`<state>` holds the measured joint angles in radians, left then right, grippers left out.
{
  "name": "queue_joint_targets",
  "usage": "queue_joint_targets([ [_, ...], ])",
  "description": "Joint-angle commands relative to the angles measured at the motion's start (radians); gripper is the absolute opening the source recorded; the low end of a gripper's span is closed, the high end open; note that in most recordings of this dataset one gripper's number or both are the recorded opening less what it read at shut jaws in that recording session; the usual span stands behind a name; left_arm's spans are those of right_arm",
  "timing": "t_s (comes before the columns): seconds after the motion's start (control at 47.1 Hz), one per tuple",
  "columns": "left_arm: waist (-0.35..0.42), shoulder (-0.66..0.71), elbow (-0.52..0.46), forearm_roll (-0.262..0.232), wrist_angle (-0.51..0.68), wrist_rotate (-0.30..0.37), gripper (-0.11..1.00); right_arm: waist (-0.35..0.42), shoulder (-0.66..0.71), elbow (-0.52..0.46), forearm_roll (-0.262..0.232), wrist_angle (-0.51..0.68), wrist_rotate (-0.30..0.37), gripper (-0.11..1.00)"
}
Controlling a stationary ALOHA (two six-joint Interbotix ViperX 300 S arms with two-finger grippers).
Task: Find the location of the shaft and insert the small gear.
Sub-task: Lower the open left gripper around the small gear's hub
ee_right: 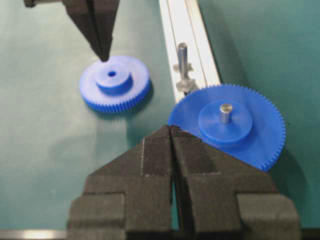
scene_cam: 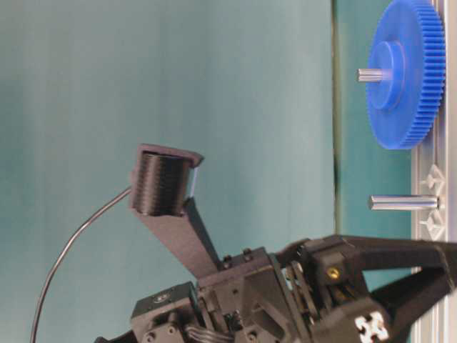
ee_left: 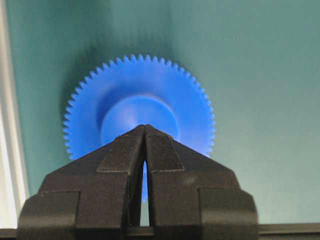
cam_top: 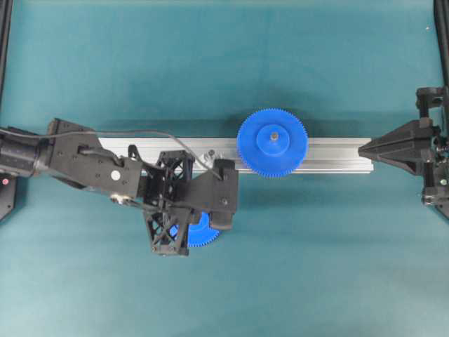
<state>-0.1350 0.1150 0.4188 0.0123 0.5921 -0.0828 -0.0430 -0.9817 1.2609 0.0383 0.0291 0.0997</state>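
The small gear (ee_right: 115, 82), blue with a raised hub and a dark centre hole, lies flat on the teal mat beside the rail. In the overhead view only part of the small gear (cam_top: 204, 233) shows under my left arm. My left gripper (ee_left: 145, 127) is shut and empty, its tips (ee_right: 103, 54) hovering just over the gear's raised hub. The shaft (ee_right: 183, 56) stands bare and upright on the rail between silvery pieces, seen again as a thin pin (scene_cam: 403, 202) in the table-level view. My right gripper (ee_right: 171, 127) is shut, empty, at the rail's right end (cam_top: 361, 149).
A larger blue gear (cam_top: 272, 142) sits on its own grey pin on the silver aluminium rail (cam_top: 337, 154), just right of the shaft. My left wrist's camera mount and cable (cam_top: 175, 140) overhang the rail near the shaft. Teal mat lies all around.
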Motion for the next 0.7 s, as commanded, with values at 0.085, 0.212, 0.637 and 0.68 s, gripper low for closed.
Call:
queue_joint_targets([
  [0.085, -0.006, -0.006, -0.040, 0.002, 0.049, 0.005, 0.00, -0.002, 0.006, -0.005, 0.002, -0.011, 0.009, 0.00],
  [0.212, -0.006, 0.008, -0.066, 0.003, 0.074, 0.020, 0.00, -0.003, 0.005, -0.005, 0.002, -0.012, 0.009, 0.00],
  [0.637, -0.006, 0.035, -0.118, 0.002, 0.161, 0.072, 0.00, -0.003, 0.000, -0.002, 0.000, -0.018, 0.009, 0.00],
  [0.68, -0.006, 0.035, -0.118, 0.003, 0.160, 0.072, 0.00, -0.002, -0.002, -0.002, 0.000, -0.018, 0.009, 0.00],
])
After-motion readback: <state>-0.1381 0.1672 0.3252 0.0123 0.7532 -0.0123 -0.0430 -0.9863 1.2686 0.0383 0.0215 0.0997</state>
